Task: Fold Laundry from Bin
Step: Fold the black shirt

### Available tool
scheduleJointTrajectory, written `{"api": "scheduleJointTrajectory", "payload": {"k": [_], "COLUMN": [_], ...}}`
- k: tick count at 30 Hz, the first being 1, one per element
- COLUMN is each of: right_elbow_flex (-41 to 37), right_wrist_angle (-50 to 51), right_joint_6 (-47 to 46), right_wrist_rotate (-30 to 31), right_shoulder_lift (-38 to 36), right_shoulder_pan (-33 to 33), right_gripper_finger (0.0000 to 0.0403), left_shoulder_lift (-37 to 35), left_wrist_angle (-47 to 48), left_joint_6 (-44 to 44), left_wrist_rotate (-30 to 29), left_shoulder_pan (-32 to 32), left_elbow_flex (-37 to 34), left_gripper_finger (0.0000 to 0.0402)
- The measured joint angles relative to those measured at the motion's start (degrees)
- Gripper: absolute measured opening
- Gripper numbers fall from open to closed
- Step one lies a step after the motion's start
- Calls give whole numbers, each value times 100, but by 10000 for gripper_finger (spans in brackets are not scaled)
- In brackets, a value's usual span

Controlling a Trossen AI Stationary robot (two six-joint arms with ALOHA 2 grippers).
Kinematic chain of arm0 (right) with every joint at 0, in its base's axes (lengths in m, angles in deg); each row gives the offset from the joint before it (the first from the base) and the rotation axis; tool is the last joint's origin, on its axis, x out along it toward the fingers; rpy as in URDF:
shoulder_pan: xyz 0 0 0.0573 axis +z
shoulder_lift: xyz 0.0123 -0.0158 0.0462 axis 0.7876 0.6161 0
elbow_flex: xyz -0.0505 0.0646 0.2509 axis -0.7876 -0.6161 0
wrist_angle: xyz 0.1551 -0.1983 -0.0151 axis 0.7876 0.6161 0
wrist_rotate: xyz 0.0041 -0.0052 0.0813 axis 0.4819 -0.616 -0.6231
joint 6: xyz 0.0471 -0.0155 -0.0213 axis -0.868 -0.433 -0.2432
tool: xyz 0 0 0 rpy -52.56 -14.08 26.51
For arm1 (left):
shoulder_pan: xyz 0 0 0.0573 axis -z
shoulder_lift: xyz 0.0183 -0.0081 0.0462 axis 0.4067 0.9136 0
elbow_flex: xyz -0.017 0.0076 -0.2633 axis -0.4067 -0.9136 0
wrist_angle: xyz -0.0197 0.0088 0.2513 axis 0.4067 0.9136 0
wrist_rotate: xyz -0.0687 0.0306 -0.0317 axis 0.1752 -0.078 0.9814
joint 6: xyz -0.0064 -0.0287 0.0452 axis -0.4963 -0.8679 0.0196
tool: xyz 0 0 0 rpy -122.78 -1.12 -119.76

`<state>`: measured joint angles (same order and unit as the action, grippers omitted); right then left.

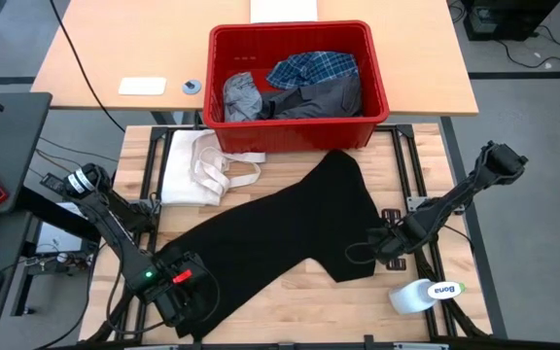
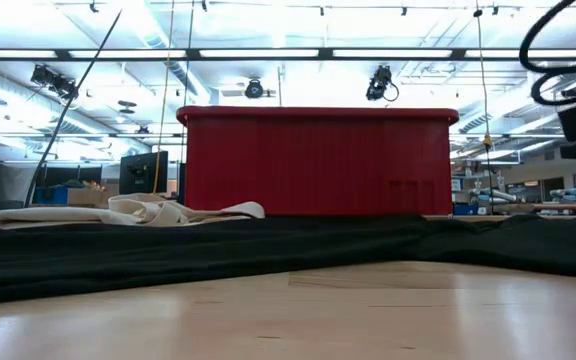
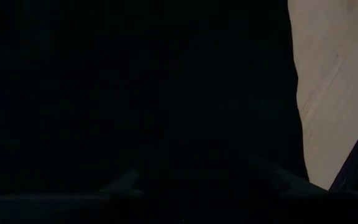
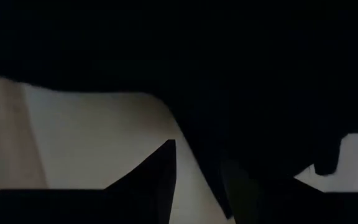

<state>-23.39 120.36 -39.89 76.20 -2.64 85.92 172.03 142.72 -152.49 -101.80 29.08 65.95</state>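
The large black soft garment (image 1: pixel 280 228) lies spread slantwise across the pale wooden slatted table (image 1: pixel 348 306), one end reaching up to the bright red rectangular plastic bin (image 1: pixel 299 131) and the other running down to the near left corner, seemingly laid out flat so it can be folded. The left gripper (image 1: pixel 185 292) is raised over that near-left end; its wrist view is almost wholly filled with black cloth right at the fingers, but whether the jaws are pinched on it or only hovering over it cannot be told. The right gripper (image 1: pixel 385 245) is down at the garment's right edge, cloth bunched around the jaws in its wrist view; a grip looks likely there, though the jaws are part open. The bin holds the remaining laundry: a blue-and-white plaid shirt (image 1: pixel 311 68), a light grey garment (image 1: pixel 241 97) and a dark grey one (image 1: pixel 324 97). A cream-white cloth with strap loops (image 1: pixel 202 165) lies beyond the left jaws.
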Motion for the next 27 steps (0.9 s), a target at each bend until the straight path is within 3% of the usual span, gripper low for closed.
{"api": "scheduleJointTrajectory", "payload": {"k": [6,12,14,20,27], "right_elbow_flex": [-379,-382,-312,24,30], "right_wrist_angle": [-422,-504,-472,-498,40], "right_joint_6": [-278,-317,-396,-34,30], "right_wrist_rotate": [-64,-289,-513,-2607,-2778], "right_shoulder_lift": [-17,-15,-5,-74,-55], "right_shoulder_pan": [5,-1,-8,24,166], "right_gripper_finger": [111,12,14,6,16], "left_shoulder_lift": [0,0,0,0,0], "left_wrist_angle": [1,-1,0,9,-33], "left_joint_6": [2,74,154,156,271], "left_wrist_rotate": [0,0,-1,-2,-2], "left_shoulder_pan": [0,0,0,-22,-24], "left_elbow_flex": [0,0,1,2,2], "left_gripper_finger": [153,153,153,153,153]}}
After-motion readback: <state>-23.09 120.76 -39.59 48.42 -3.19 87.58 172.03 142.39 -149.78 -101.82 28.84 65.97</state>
